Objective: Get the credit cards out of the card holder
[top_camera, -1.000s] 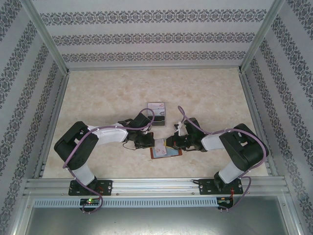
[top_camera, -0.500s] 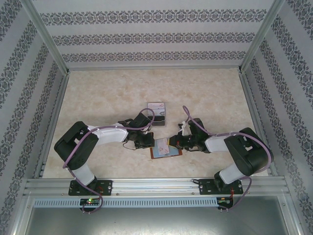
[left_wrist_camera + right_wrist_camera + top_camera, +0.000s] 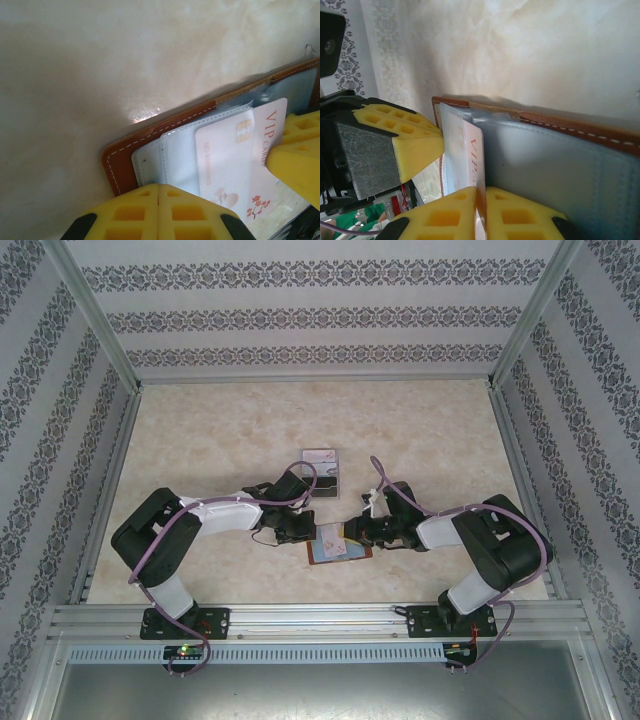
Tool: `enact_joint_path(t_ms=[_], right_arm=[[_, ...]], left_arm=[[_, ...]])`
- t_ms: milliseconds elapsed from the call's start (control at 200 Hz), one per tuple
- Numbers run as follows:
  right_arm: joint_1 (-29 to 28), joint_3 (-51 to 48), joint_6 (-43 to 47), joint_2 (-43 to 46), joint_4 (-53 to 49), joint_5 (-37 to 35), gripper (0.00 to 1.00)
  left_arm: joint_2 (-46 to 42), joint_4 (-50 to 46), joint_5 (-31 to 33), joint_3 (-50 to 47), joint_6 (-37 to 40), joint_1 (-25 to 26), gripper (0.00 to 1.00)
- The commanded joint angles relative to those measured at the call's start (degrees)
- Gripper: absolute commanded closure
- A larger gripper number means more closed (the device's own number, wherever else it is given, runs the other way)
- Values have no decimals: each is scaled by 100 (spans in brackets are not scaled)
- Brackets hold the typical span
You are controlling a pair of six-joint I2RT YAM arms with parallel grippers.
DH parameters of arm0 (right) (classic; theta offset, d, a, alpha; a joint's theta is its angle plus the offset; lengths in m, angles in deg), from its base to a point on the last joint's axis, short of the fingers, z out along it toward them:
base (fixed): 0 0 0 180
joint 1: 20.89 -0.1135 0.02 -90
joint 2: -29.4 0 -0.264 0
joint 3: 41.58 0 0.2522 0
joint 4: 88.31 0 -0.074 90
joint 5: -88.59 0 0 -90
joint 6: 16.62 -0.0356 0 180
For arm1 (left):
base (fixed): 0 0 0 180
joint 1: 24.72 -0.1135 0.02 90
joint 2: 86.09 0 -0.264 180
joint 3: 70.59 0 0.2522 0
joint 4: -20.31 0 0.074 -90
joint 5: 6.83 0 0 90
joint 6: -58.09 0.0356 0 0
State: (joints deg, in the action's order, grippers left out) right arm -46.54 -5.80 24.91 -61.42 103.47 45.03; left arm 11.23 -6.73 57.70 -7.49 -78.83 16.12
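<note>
The card holder [image 3: 345,553] lies open and flat in the lower middle of the top view, brown leather rim around a bluish-grey lining, right between the two arms. The credit cards [image 3: 332,537] poke out of its upper left part.

Up close from the left wrist, a pale card with a gold chip [image 3: 225,160] sits in the clear sleeves. A VIP card [image 3: 270,130] is behind it, sticking out further to the right.

The right gripper [image 3: 481,192] is around that VIP card [image 3: 472,150] but not clamped on it yet; you can see the card's edge running down between its two yellow fingers.

The left gripper [image 3: 159,190] has its fingers pressed together with no gap, parked at the edge of the card holder [image 3: 117,165] over the sleeves. Can't tell if it's pinching a sleeve or just pressing down.

The two grippers are really crowded. In the right wrist view the left one's yellow finger [image 3: 400,145] fills the left side, tip right up against the holder's stitched edge [image 3: 580,127]. From above, both wrists cover much of the holder's top half.

Just above the grippers in the top view is a small flat thing [image 3: 321,462], pale at the top and dark below, its lower left corner tucked behind the left arm. Too small to say more.

All on a cream marbled table [image 3: 220,430]. Striped patterned walls [image 3: 320,315] stand on three sides, with an aluminium rail [image 3: 320,620] along the bottom.
</note>
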Motion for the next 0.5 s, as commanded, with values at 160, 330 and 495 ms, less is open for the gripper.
enact_joint_path(t_ms=[160, 330, 495], right_arm=[[-54, 20, 91, -80, -49, -37, 92], [-64, 30, 79, -113, -49, -38, 92], [-63, 46, 66, -90, -48, -38, 92]], left_arm=[[-2, -975, 619, -7, 52, 97, 90], [-134, -1205, 671, 311, 47, 264, 80], [46, -1527, 921, 629, 93, 470, 69]])
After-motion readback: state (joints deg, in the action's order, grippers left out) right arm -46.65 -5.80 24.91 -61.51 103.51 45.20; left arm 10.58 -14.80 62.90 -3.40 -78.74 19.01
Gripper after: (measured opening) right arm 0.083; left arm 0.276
